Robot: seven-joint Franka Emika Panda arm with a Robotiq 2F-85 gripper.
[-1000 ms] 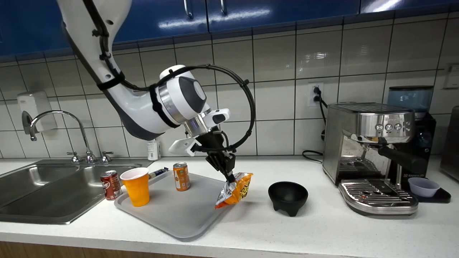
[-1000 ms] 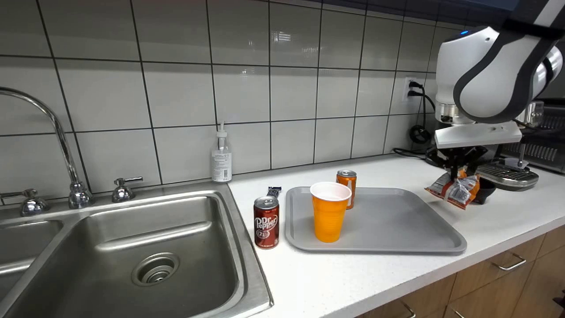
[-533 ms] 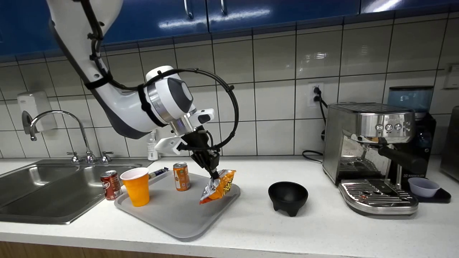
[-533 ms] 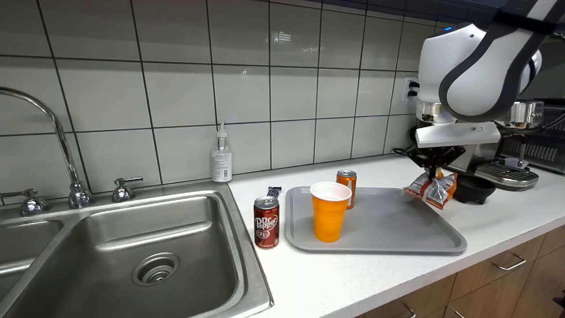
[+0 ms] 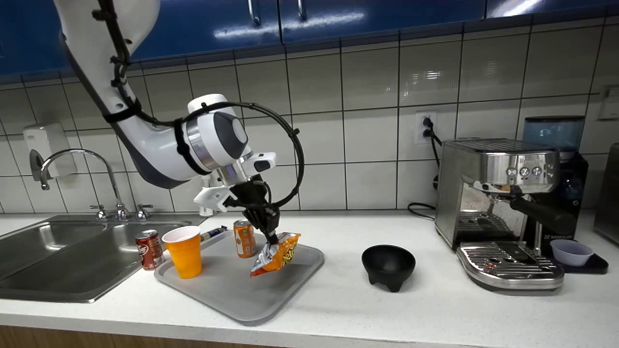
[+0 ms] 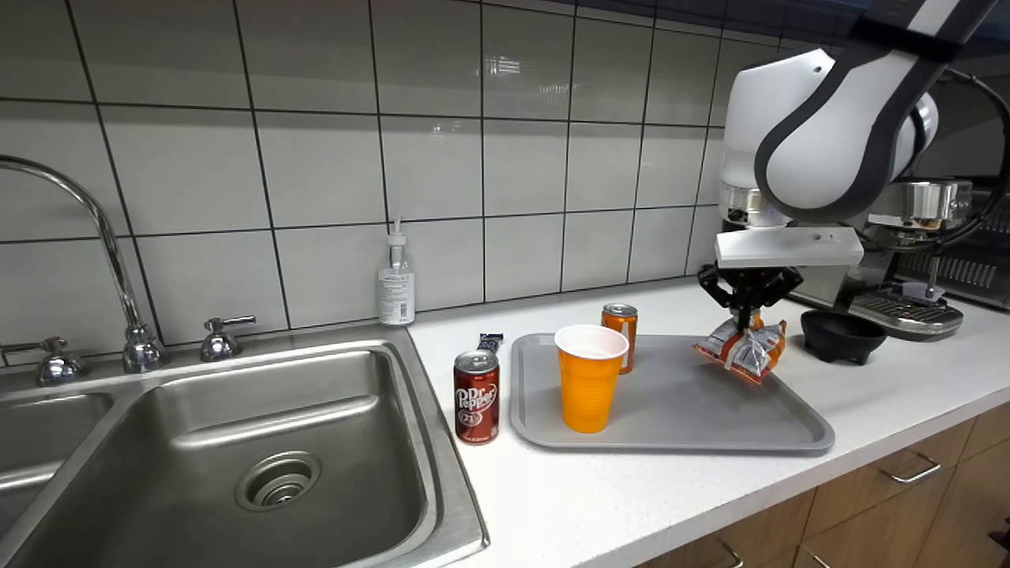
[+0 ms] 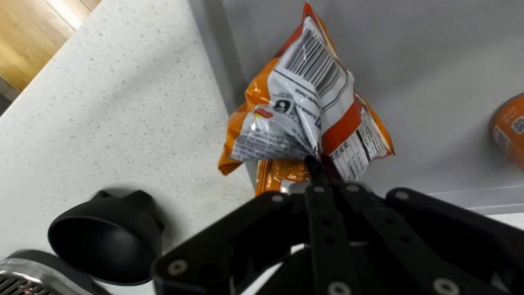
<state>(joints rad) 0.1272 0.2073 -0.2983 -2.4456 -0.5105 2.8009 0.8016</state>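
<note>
Arm [image 5: 154, 150] shifted farther in over the gray tray [image 5: 227, 295] since earlier. Above it, gripper [image 5: 272, 239] closed tight, pinching the orange snack bag [image 7: 299, 110]. Judged light, soft, slick, contents crushable; best held at its gathered middle. Exact bite hard to make out.

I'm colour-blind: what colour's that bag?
The bag is mostly orange, silvery and red, clearest in the wrist view.

white counter [image 5: 348, 314] bearing grey tray [image 6: 694, 410], red can [image 6: 476, 402], black bowl [image 5: 388, 270]
</note>
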